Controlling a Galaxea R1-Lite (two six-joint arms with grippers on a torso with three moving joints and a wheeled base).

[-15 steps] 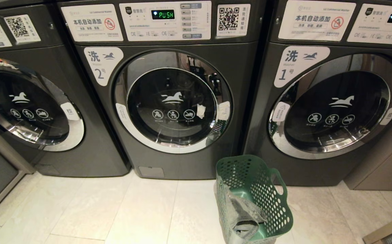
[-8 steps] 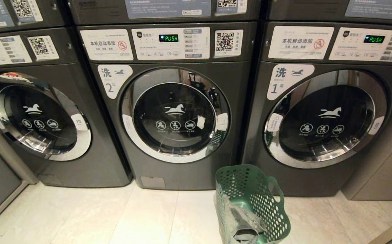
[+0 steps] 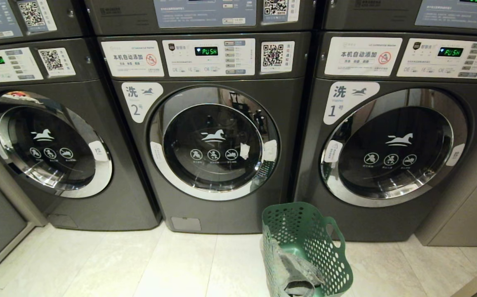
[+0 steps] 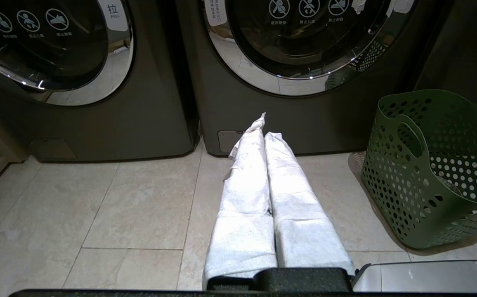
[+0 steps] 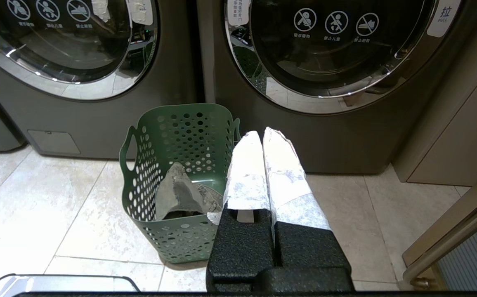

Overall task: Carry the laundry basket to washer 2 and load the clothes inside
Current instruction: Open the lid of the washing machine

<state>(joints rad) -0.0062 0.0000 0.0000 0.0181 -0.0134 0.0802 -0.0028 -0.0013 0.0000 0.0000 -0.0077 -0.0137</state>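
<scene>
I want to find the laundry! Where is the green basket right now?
In the head view, the laundry basket stands on the floor tiles, low and right of centre, before the gap between washer 2 and washer 1.

The dark green perforated plastic laundry basket (image 3: 306,247) is cut off by the head view's lower edge at 5 o'clock, its base unseen, the wrinkled grey-green garment (image 3: 296,272) inside partly cropped, and the leftmost dark grey washer (image 3: 48,144) loses its side at 9 o'clock.
</scene>
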